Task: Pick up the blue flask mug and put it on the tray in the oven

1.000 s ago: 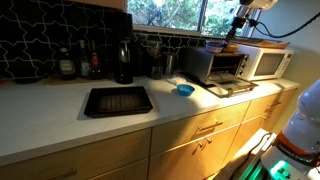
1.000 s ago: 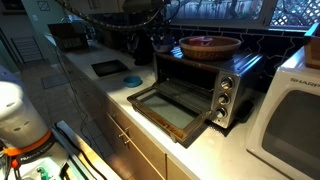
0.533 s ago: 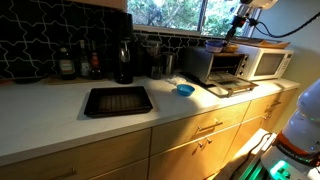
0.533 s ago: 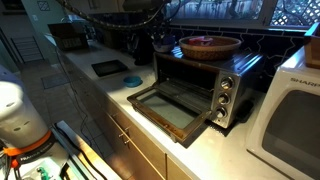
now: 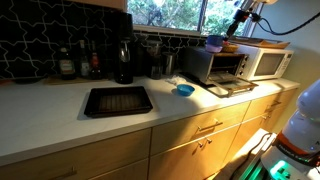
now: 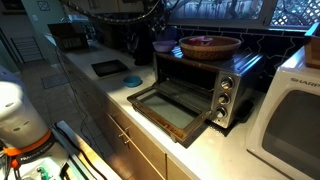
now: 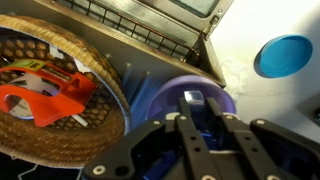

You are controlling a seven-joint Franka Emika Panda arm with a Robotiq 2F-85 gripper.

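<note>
Upper right of the frame, blue flask mug [image 5: 214, 42]: a clear blue patch above the top of the oven [image 5: 225, 66]. Half a second ago this spot reads darker.
Same mug, from the far side: a bluish shape [image 6: 163, 46] at upper centre, just beside the woven basket [image 6: 210, 45].
Change in the arm [image 5: 245, 12]: it stands slightly higher against the window than half a second ago, and the mug appears to have risen with it.
Meaning for the task: the pick-up looks made or nearly made. The carry down to the oven's mouth is yet to come.
Gripper [image 7: 203, 125]: at lower centre of the wrist view, its two fingers are drawn nearly together and pinch the mug [image 7: 190, 100] at its rim.
Mug's place: at centre of the wrist view, with the basket [image 7: 55, 85] at left. Whether it has cleared the oven's top cannot be told.
Arm pose: it enters from the top right corner and reaches downward, the wrist turned so the camera looks straight down on the mug.
Oven door [image 6: 170, 108]: dropped open at lower centre. The tray inside is not clearly shown.
Bystanders: a blue round dish [image 7: 285, 55] lies on the white counter at upper right. A black baking tray [image 5: 118, 101] lies at centre left, well apart.
</note>
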